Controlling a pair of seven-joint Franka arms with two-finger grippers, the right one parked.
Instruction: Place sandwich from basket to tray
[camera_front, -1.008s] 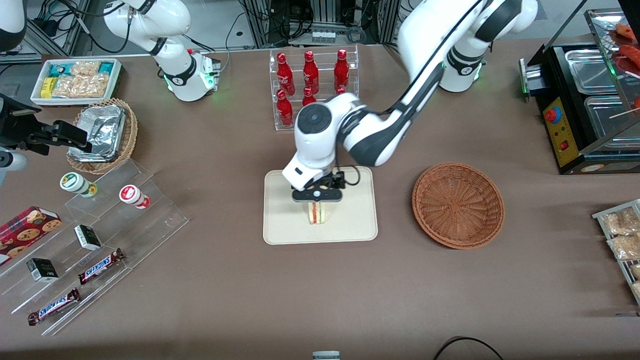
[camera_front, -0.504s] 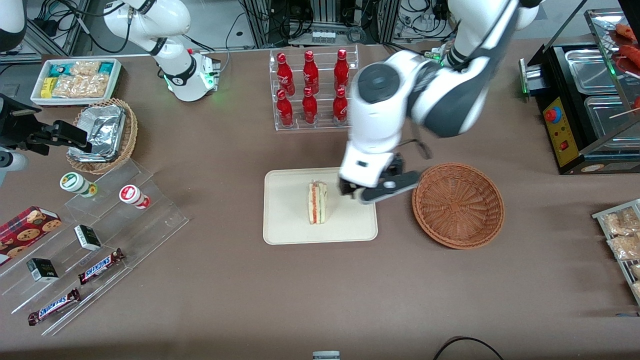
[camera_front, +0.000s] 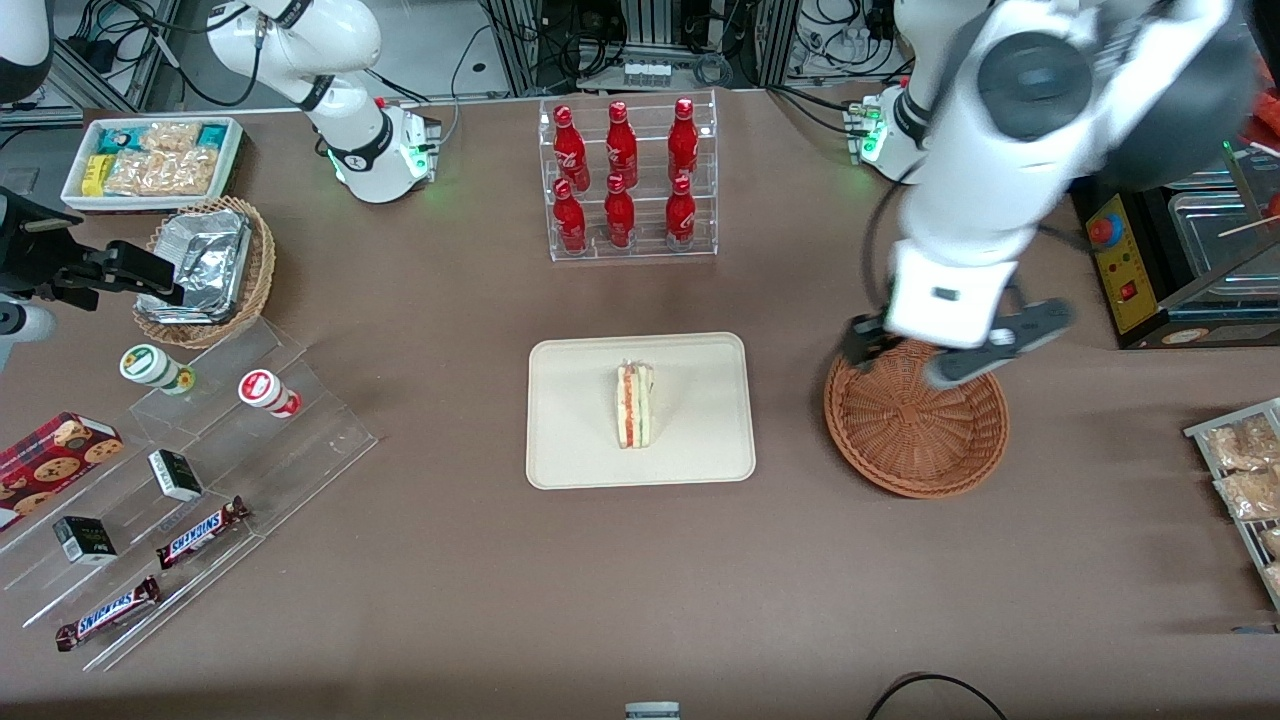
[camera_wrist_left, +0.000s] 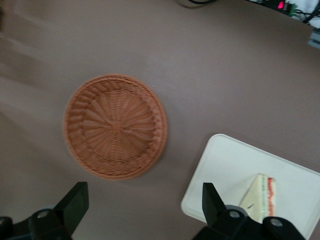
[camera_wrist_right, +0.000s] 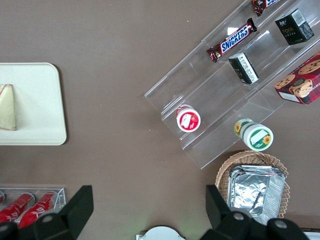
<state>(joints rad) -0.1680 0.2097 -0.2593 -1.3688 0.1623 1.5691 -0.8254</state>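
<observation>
Front view | sandwich (camera_front: 635, 405) upright mid-tray (camera_front: 570, 450) | gripper (camera_front: 950, 352) high over basket (camera_front: 915, 425) at tray's 3 o'clock, fingers (camera_wrist_left: 75, 202) released, empty | risk: narrow wedge may topple if desk jolts

Even overhead light is falling on the worktop (camera_front: 420, 560); shadows are lying soft. The hand (camera_front: 950, 352) and arm are smearing with motion blur above the basket (camera_front: 915, 440). Wrist view is looking soft.
</observation>
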